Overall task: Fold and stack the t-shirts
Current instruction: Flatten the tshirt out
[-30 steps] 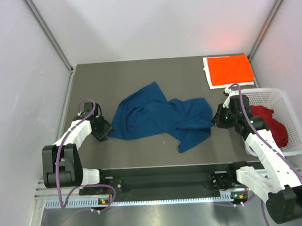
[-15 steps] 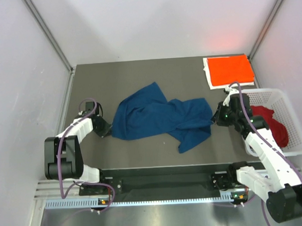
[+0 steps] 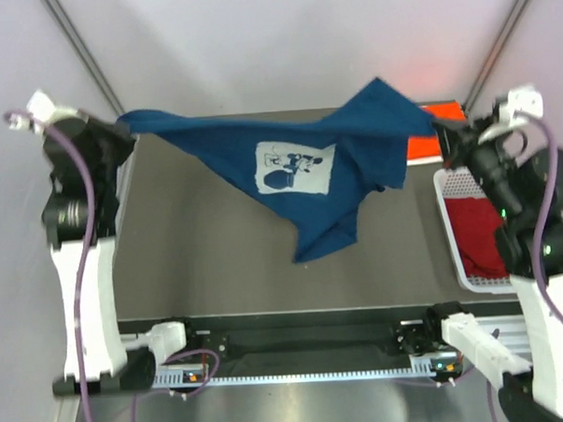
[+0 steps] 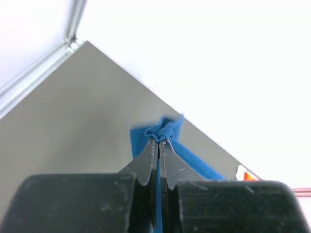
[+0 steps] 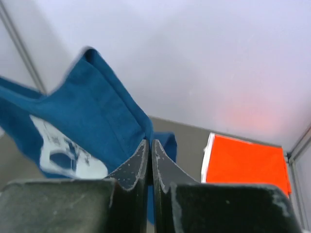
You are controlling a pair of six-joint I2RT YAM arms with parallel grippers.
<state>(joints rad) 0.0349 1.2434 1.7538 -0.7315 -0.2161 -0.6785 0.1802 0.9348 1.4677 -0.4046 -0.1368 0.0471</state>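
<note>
The left pincer is pressed together on a bunched corner of the blue shirt, high above the left edge of the counter. In the left wrist view its tips meet with almost no gap, and a small fold of blue shirt sticks out just past them, with the grey counter far below. The right pincer is likewise pinching the shirt's opposite end, above the far right corner of the counter. The right wrist view shows the pincer closed to a thin slit with blue shirt caught between the fingers.

The shirt hangs stretched between the two arms, clear of the counter. Its upper edge runs nearly from the left edge to the right edge. Its lower part sags to a point over the middle of the counter. A white print faces up near the centre of the cloth, and part of the print also shows in the right wrist view.

The orange shirt lies flat in the far right corner, partly hidden behind the hanging cloth in the top view. From the right wrist the orange shirt looks folded, with a white edge along its left side. The dark red shirt lies crumpled in the white basket at the right edge.
</note>
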